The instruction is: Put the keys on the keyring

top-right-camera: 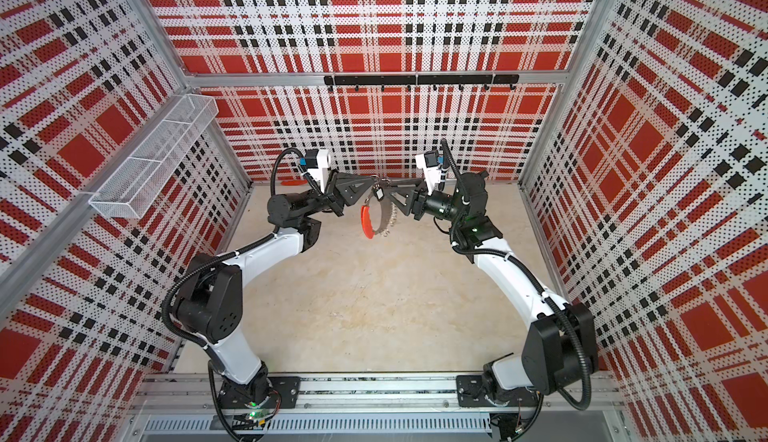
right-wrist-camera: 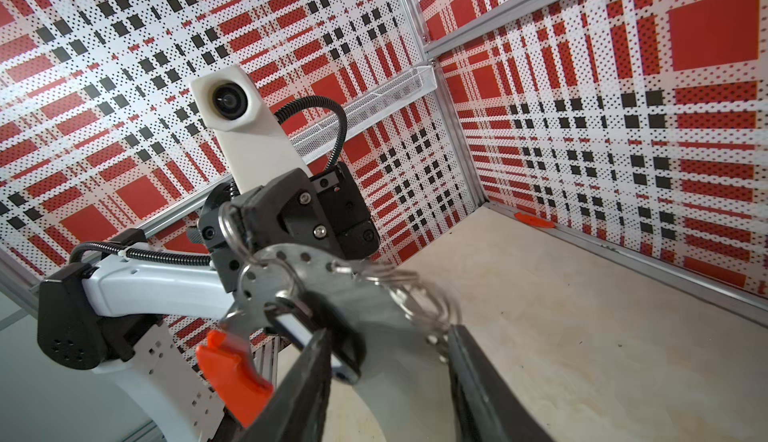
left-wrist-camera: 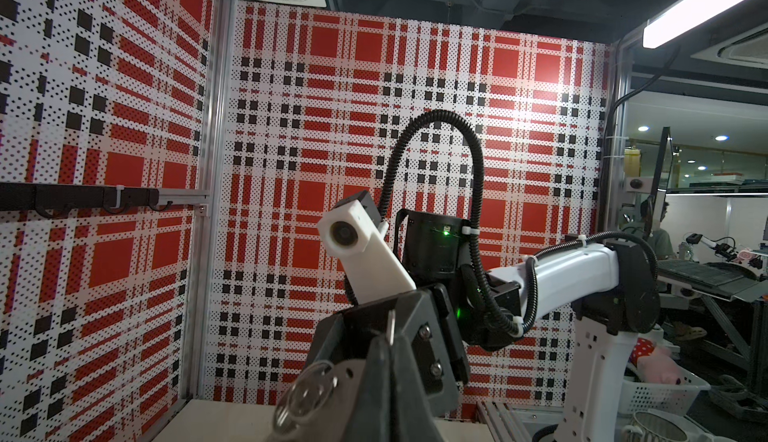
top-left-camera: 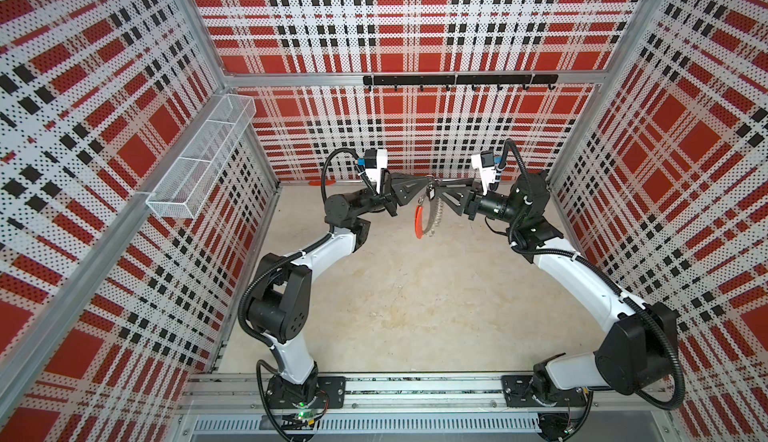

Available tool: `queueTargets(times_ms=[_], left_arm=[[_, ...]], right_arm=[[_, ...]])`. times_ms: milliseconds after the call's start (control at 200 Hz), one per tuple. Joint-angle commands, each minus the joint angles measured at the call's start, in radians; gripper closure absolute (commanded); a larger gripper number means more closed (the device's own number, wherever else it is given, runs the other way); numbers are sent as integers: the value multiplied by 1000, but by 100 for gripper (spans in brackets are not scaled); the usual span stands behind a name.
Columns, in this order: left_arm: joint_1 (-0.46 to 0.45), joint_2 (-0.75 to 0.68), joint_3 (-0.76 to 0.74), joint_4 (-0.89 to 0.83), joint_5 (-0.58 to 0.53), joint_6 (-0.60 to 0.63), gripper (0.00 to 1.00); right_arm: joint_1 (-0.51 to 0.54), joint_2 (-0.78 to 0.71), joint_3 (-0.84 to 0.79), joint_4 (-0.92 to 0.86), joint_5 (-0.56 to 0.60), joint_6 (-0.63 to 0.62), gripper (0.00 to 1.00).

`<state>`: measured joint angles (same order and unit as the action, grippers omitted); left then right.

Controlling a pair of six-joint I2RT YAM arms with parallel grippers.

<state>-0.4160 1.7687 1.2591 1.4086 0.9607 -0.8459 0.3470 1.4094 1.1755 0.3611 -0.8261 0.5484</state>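
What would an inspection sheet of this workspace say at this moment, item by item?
Surface: beige table, faint stains, nothing lying in its middle.
Job's things: keyring hangs in the air above the table; keys, with the black tag, sit near its top. Whether they are already threaded on, cannot tell.
Clutter: one red-orange strip at the foot of the back wall.
Grippers: left gripper shut on the keyring's top; right gripper has its jaws apart, the tag beside one finger.
Cables: black conduits loop clear of the keyring.
Surroundings: plaid perforated walls; mesh basket on the left wall; hook rail on the back wall.
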Motion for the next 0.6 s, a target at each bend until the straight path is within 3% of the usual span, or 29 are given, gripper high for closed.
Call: queueTargets(times_ms=[0,271,461,596], left_arm=[[-7,4,17,56,-8,-5,100],[-10,9,22,56,-9,-12,100],[-10,15,23,56,-7,-17,100],[-10,19,31,56,-7,-22,100]], right_arm=[[3,-43,-10,103,-6,35,57],[10,-10,9,261,-63,135,58],[36,11,41,261,-73,125,58],[45,28,55,253,-74,119,64]])
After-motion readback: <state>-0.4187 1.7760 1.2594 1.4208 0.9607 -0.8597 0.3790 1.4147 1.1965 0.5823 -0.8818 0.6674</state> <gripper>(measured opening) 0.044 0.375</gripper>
